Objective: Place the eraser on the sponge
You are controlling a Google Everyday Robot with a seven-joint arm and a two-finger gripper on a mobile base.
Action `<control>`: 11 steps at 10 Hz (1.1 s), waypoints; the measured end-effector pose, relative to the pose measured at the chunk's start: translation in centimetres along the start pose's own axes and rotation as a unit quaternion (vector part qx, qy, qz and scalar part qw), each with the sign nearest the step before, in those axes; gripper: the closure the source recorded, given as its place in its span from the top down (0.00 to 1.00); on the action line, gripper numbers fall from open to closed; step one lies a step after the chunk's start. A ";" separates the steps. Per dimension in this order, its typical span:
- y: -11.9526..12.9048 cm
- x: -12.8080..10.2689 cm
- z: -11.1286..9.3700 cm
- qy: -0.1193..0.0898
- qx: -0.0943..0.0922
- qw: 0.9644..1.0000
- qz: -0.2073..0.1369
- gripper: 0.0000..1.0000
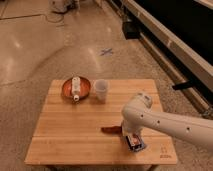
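Note:
My gripper [131, 138] hangs at the end of the white arm that reaches in from the right, low over the table's front right part. It is shut on the eraser [133, 143], a small block showing white and red just under the wrist. The eraser sits directly over the blue sponge [142, 146]. Only a sliver of the sponge's blue edge shows past the gripper and eraser. I cannot tell whether the eraser touches the sponge.
A flat dark-red elongated item [111, 130] lies just left of the gripper. At the back left of the wooden table [75, 135] stand an orange bowl [86, 88] holding a white bottle [76, 88], and a pale cup [101, 90].

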 end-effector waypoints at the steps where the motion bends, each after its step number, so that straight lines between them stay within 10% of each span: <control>1: 0.5 -0.3 0.1 0.000 -0.002 1.000 0.012 0.21; 7: 2.7 -0.1 0.9 0.027 -0.023 0.997 0.073 0.77; 11: 2.3 -0.1 1.7 0.032 -0.026 0.996 0.080 0.78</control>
